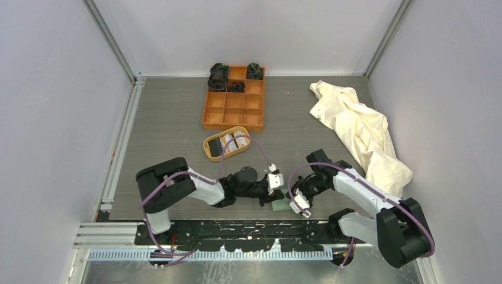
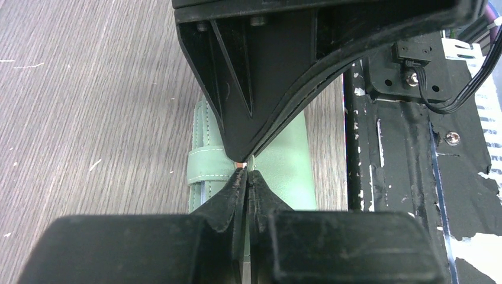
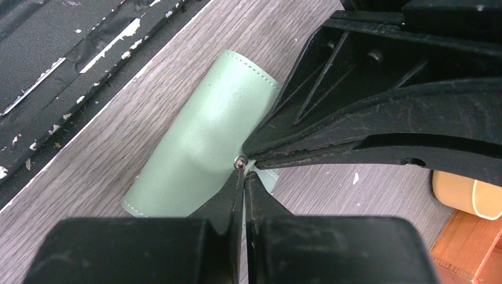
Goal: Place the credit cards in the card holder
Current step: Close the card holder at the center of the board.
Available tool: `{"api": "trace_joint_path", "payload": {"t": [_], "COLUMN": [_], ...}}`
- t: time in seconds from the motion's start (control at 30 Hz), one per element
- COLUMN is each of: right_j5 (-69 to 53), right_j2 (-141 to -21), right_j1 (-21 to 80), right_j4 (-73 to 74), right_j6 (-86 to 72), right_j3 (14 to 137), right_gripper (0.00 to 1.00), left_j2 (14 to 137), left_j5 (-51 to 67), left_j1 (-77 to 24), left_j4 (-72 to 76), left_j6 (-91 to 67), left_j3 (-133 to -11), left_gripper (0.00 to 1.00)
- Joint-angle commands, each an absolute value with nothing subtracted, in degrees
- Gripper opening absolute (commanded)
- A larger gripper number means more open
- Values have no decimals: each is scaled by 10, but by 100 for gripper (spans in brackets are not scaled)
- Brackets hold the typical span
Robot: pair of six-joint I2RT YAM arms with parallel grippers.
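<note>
A: Card holder [image 1: 279, 206]: green, folded shut, at near edge of counter [image 1: 171, 118]. Step?
B: Opening it, by the look. Left claw [image 2: 244, 170]: pinched tight on one flap edge. Right claw [image 3: 244, 168]: likewise, right beside the left. Next: draw flaps apart.
A: Unclear?
B: Pockets hidden. Credit cards [image 1: 232, 142] in oval tray [image 1: 208, 149], close together; count illegible.

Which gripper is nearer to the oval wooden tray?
Left. The left gripper grips the card holder on the side facing the tray; the right gripper grips the same side, right beside it.
</note>
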State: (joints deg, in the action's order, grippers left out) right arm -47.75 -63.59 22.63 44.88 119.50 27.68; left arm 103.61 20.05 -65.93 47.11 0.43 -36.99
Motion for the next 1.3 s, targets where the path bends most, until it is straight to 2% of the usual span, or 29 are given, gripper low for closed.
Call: {"api": "trace_joint_path", "payload": {"t": [0.0,0.4,0.5,0.7,1.0,1.27], "right_j5": [-456,-446,-445,-445,-443,-442], "right_j2": [-637,-633,-632,-631,-629,-630], "right_j1": [239,243,243,247,248,249], "right_j4": [501,501,503,503,499,495], "right_j6": [1212,1218,1221,1223,1214,1209], "right_j3": [252,243,243,243,243,241], "right_gripper": [1,1,1,1,1,1], "left_j2": [1035,948,921,902,938,982], "left_j5": [196,123,117,38,-84,-94], "left_j1": [-665,-666,-671,-764,-803,-803], "left_j4": [434,456,439,393,364,356], "left_j6": [-15,-64,-69,75,173,180], "left_j3": [-381,-346,-335,-317,-352,-379], "left_gripper": [6,39,43,57,62,59]}}
